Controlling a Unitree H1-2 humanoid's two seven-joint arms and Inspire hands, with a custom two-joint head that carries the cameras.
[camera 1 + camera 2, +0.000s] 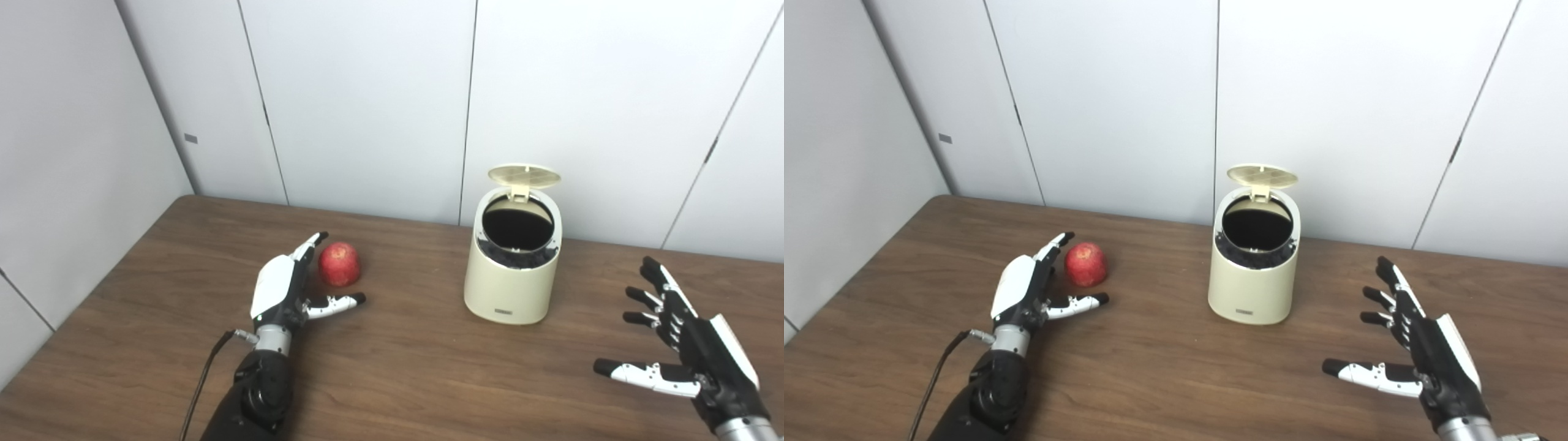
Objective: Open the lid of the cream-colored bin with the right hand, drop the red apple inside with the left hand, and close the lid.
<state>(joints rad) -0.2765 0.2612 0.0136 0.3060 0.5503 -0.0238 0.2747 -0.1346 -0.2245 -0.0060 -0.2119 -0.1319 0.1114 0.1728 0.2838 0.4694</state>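
1. Your bin (pixel 511 275) is cream all over — its lid (pixel 524 174) the same cream with a faint ribbed grid, its inside black.
2. The apple (pixel 339 263) is red, mottled with paler speckles.
3. Your left hand (pixel 283 288) and right hand (pixel 692 343) are black with white shells — fingertips black.
4. The table (pixel 398 367) is dark brown woodgrain.
5. The wall panels (pixel 367 104) are plain pale grey.

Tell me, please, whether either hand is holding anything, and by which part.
Nothing is held: left hand open beside the apple, right hand open, apart from the bin.
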